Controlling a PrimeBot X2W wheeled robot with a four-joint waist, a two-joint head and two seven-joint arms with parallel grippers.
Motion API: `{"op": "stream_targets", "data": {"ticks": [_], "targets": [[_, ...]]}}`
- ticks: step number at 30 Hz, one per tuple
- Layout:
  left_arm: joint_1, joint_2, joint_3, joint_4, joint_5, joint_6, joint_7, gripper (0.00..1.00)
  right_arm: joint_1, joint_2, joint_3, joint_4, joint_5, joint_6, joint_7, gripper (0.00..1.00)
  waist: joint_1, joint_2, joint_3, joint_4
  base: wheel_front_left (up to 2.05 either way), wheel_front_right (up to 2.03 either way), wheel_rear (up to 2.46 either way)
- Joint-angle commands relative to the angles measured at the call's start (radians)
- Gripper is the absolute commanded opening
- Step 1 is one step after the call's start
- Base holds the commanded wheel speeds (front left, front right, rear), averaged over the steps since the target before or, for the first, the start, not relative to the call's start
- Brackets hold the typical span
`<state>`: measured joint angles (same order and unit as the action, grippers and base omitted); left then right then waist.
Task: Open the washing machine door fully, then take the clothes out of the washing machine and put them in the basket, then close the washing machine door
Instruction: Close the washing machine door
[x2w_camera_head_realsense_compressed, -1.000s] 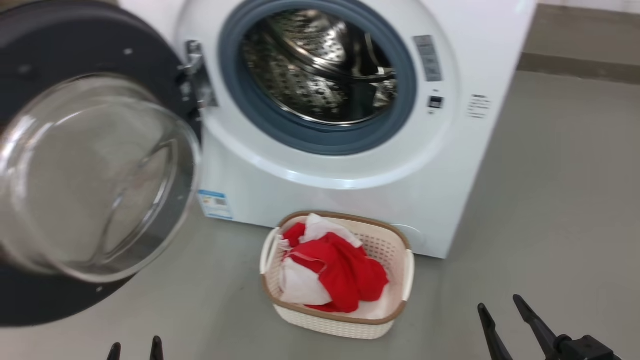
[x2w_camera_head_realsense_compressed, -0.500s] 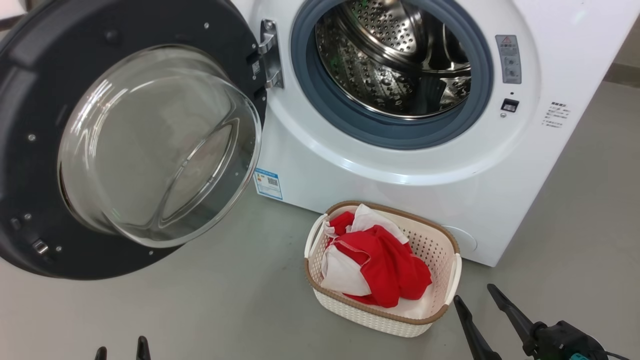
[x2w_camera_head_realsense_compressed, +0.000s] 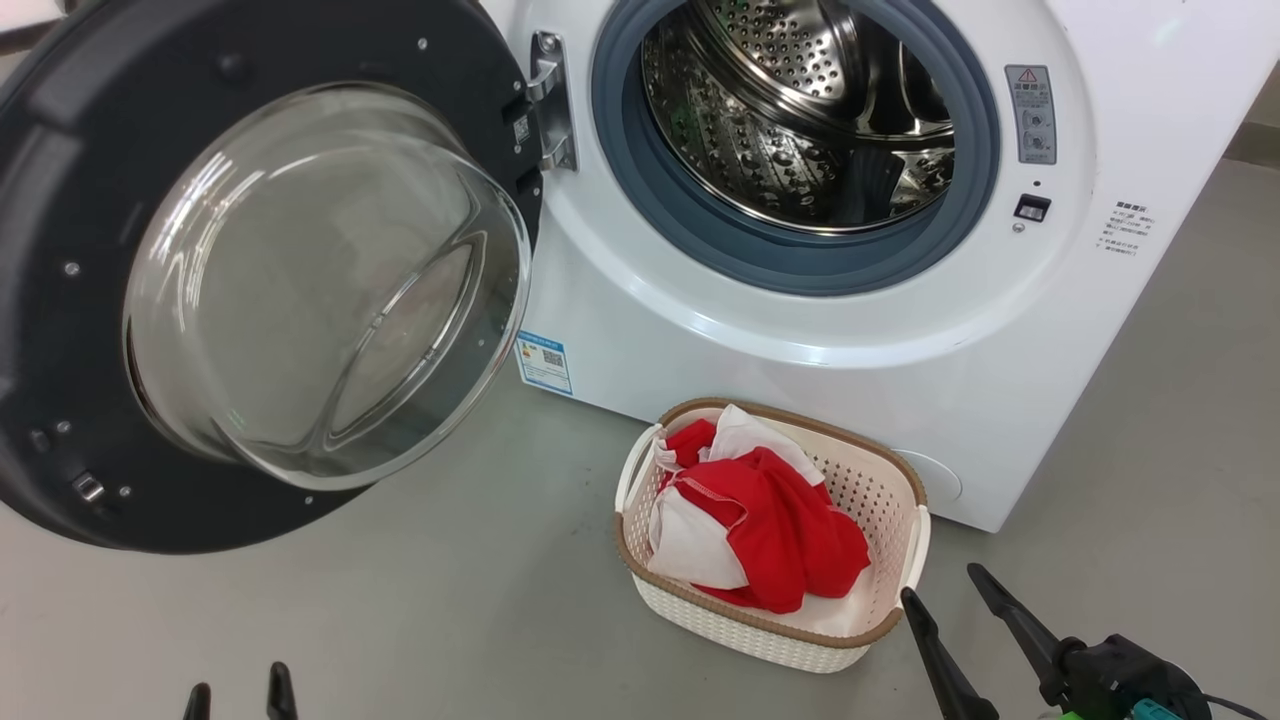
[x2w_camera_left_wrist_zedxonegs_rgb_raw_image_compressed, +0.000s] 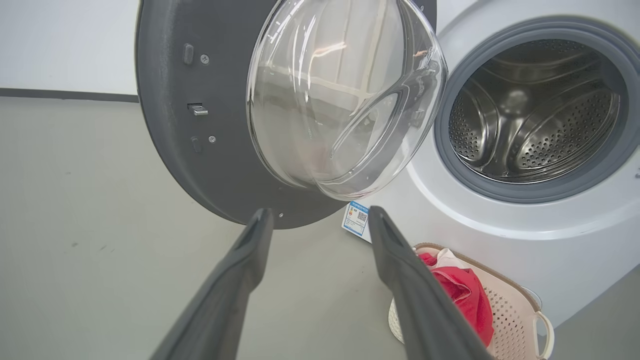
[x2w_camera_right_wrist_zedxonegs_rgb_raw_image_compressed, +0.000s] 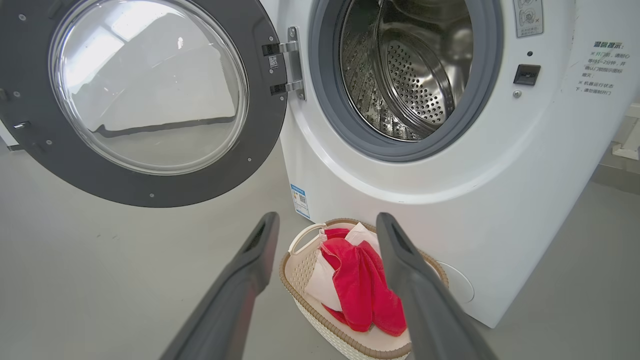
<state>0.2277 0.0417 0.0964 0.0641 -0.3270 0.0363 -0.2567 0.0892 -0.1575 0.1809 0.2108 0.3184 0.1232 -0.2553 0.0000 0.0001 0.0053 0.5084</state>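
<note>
Overhead, head view: a white boxy front-loading washing machine (x2w_camera_head_realsense_compressed: 880, 400) stands on a grey floor (x2w_camera_head_realsense_compressed: 400, 620). Its round black-rimmed washing machine door (x2w_camera_head_realsense_compressed: 100, 150) is swung wide to the robot's left (hinged at the left edge of the opening), with the bulging clear glass bowl (x2w_camera_head_realsense_compressed: 320, 290) facing the camera. A grey rubber gasket (x2w_camera_head_realsense_compressed: 700, 230) rings the perforated steel drum (x2w_camera_head_realsense_compressed: 800, 120). A small cream-white perforated plastic basket (x2w_camera_head_realsense_compressed: 880, 490) with a brown woven-look rim sits on the floor just in front of the machine. The red and white clothes (x2w_camera_head_realsense_compressed: 790, 530) lie heaped inside it. At the lower left edge the left hand (x2w_camera_head_realsense_compressed: 238, 697) shows two dark fingertips set apart, open and empty. At the lower right the right hand (x2w_camera_head_realsense_compressed: 940, 583) has its long dark fingers spread on nothing, the nearer tip just beside the basket's right end.

Left wrist view: the left hand (x2w_camera_left_wrist_zedxonegs_rgb_raw_image_compressed: 319, 212) has its fingers spread wide with nothing between them. They point toward the lower edge of the washing machine door (x2w_camera_left_wrist_zedxonegs_rgb_raw_image_compressed: 170, 125) and are apart from it. A small blue sticker (x2w_camera_left_wrist_zedxonegs_rgb_raw_image_compressed: 356, 218) on the machine's front shows just inside the right finger. That finger partly covers the basket (x2w_camera_left_wrist_zedxonegs_rgb_raw_image_compressed: 520, 310) and the clothes (x2w_camera_left_wrist_zedxonegs_rgb_raw_image_compressed: 465, 295).

Right wrist view: the right hand (x2w_camera_right_wrist_zedxonegs_rgb_raw_image_compressed: 327, 217) is parted and empty. The basket (x2w_camera_right_wrist_zedxonegs_rgb_raw_image_compressed: 300, 270) and the clothes (x2w_camera_right_wrist_zedxonegs_rgb_raw_image_compressed: 355, 285) lie between its fingers, on the floor beyond. The washing machine door (x2w_camera_right_wrist_zedxonegs_rgb_raw_image_compressed: 260, 150) stands open at left, and the drum (x2w_camera_right_wrist_zedxonegs_rgb_raw_image_compressed: 415, 75) is at upper centre.
</note>
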Motion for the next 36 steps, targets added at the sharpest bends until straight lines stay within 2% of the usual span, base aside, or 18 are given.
{"op": "stream_targets", "data": {"ticks": [1,2,3,4,10,13,16,18,22,26,29,33,34,36], "targets": [[-0.023,0.009,0.032,-0.034,-0.005,0.0,-0.005,0.74,-0.036,-0.013,0.023,-0.018,0.012,0.008,-0.006,1.0,0.0,-0.0001,-0.001,-0.001,0.0,0.0,0.0],[-0.026,0.009,0.034,-0.038,-0.01,-0.004,-0.005,0.42,-0.035,-0.011,0.022,-0.018,0.012,0.008,-0.006,1.0,0.0,-0.0001,-0.002,-0.001,0.0,0.0,0.0],[-0.032,0.009,0.037,-0.044,-0.013,-0.008,-0.005,0.25,-0.035,-0.009,0.022,-0.018,0.012,0.008,-0.006,1.0,0.0,-0.0001,-0.002,-0.002,0.0,0.0,0.0],[-0.039,0.009,0.041,-0.053,-0.014,-0.013,-0.005,0.0,-0.034,-0.008,0.021,-0.018,0.012,0.008,-0.006,1.0,0.0,-0.0001,-0.002,-0.002,0.0,0.0,0.0],[-0.15,0.009,0.124,-0.19,-0.004,-0.064,-0.005,0.0,-0.036,0.005,-0.001,-0.024,0.005,0.008,-0.006,1.0,0.0,-0.0001,0.01,-0.005,0.0,0.0,0.0],[-0.249,0.009,0.202,-0.264,0.029,-0.11,-0.005,0.0,-0.038,0.008,-0.012,-0.033,-0.001,0.008,-0.006,1.0,0.0,-0.0001,0.024,-0.005,0.0,0.0,0.0],[-0.364,0.042,0.28,-0.294,0.045,-0.144,-0.005,0.0,-0.033,0.012,-0.023,-0.038,-0.006,0.008,-0.006,1.0,0.0,-0.0001,0.034,-0.006,0.0,0.0,0.0],[-0.455,0.077,0.335,-0.272,0.003,-0.157,-0.005,0.0,-0.028,0.014,-0.032,-0.042,-0.008,0.008,-0.006,1.0,0.0,-0.0001,0.039,-0.007,0.0,0.0,0.0],[-0.64,0.182,0.424,-0.16,-0.108,-0.166,-0.005,0.0,-0.02,0.018,-0.051,-0.053,-0.015,0.008,-0.006,1.0,0.0,-0.0001,0.059,-0.009,0.0,0.0,0.0],[-0.777,0.303,0.453,-0.02,-0.19,-0.167,-0.005,0.0,-0.026,0.016,-0.06,-0.06,-0.021,0.008,-0.006,1.0,0.0,-0.0001,0.086,-0.021,0.0,0.0,0.0],[-0.853,0.384,0.448,0.143,-0.273,-0.167,-0.005,0.0,-0.032,0.013,-0.062,-0.064,-0.024,0.008,-0.006,1.0,0.0,-0.0001,0.105,-0.026,0.0,0.0,0.0],[-0.961,0.471,0.447,0.367,-0.4,-0.167,0.056,0.0,-0.043,0.009,-0.064,-0.067,-0.028,0.008,-0.006,1.0,0.0,-0.0001,0.133,-0.027,0.0,0.0,0.0],[-1.01,0.502,0.448,0.47,-0.462,-0.167,0.105,0.0,-0.05,0.007,-0.06,-0.067,-0.03,0.008,-0.006,1.0,0.0,-0.0001,0.145,-0.029,0.0,0.0,0.0],[-1.047,0.534,0.447,0.565,-0.501,-0.167,0.15,0.0,-0.057,0.003,-0.056,-0.067,-0.031,0.008,-0.006,1.0,0.0,-0.0001,0.157,-0.03,0.0,0.0,0.0]]}}
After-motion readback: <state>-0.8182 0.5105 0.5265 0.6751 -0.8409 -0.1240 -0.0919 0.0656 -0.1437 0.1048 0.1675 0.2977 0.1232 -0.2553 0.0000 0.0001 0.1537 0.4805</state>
